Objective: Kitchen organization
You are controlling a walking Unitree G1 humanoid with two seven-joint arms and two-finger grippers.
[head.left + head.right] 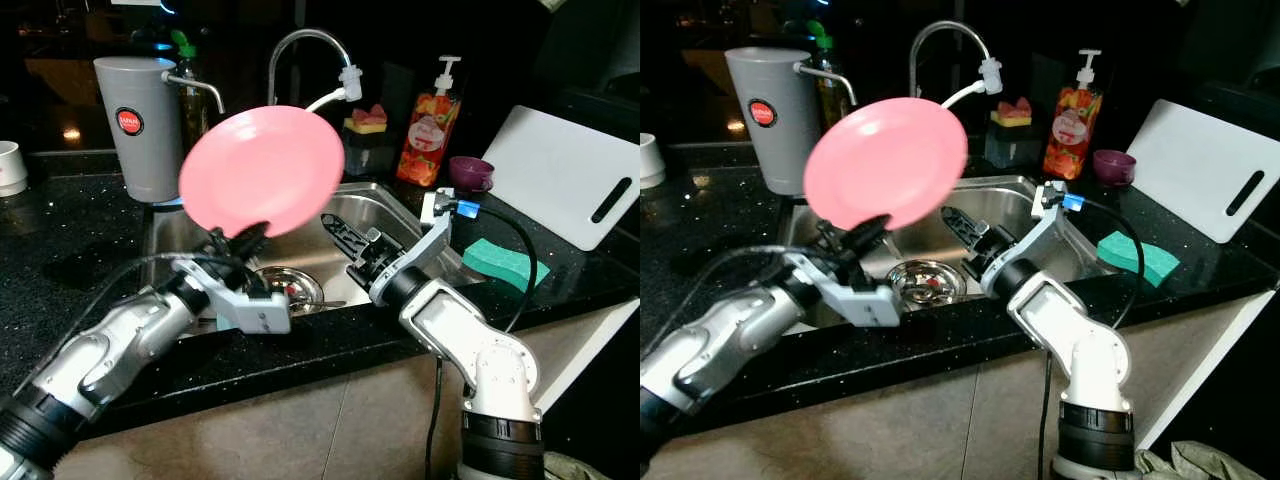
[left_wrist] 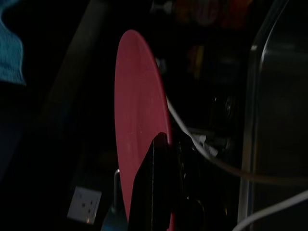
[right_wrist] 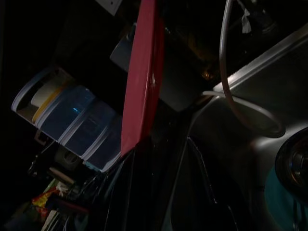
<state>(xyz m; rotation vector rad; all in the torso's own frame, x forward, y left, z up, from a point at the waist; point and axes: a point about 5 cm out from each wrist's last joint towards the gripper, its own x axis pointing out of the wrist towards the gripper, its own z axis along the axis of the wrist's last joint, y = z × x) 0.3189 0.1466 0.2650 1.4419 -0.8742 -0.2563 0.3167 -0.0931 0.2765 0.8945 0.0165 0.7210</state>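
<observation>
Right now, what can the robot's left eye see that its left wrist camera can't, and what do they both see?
Left eye alone: the tap, the soap bottle, the green sponge, the white cutting board, and the right end effector over the sink.

Left wrist alone: the plate seen edge-on against a very dark background, with a white wall socket.

Both: the sink, and the pink plate gripped at its lower rim by the left end effector.

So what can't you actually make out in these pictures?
- Part of the sink: hidden behind the pink plate in the left gripper, head views.
- Soap bottle label: too small to read.
- Left wrist view: too dark beyond the plate's edge.
- White cup: cut off by the picture's edge.
</observation>
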